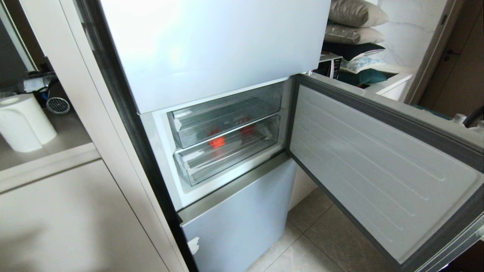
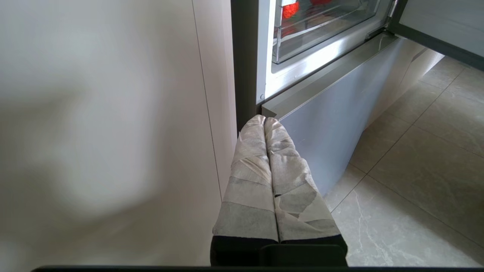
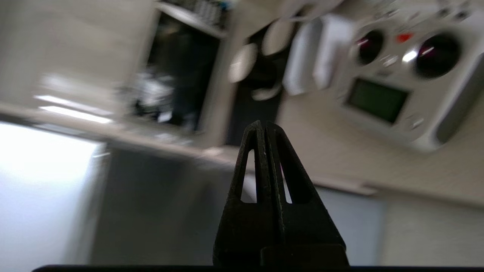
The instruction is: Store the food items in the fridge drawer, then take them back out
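Note:
The fridge (image 1: 211,49) stands with its middle door (image 1: 378,162) swung wide open to the right. Inside are two clear drawers, both pushed in. The fridge drawer (image 1: 230,155) is the lower, deeper one. Red food items (image 1: 217,142) glow through its clear front, and they show again as red food items (image 2: 290,10) in the left wrist view. My left gripper (image 2: 264,120), its fingers wrapped in pale tape, is shut and empty, low by the fridge's bottom door. My right gripper (image 3: 263,124) is shut on nothing, away from the fridge and outside the head view.
The open door blocks the right side at drawer height. A paper towel roll (image 1: 22,122) sits on the counter to the left. Cushions (image 1: 353,22) are piled at the back right. Tiled floor (image 1: 314,241) lies below the door. A white device with two dark lenses (image 3: 397,75) faces the right gripper.

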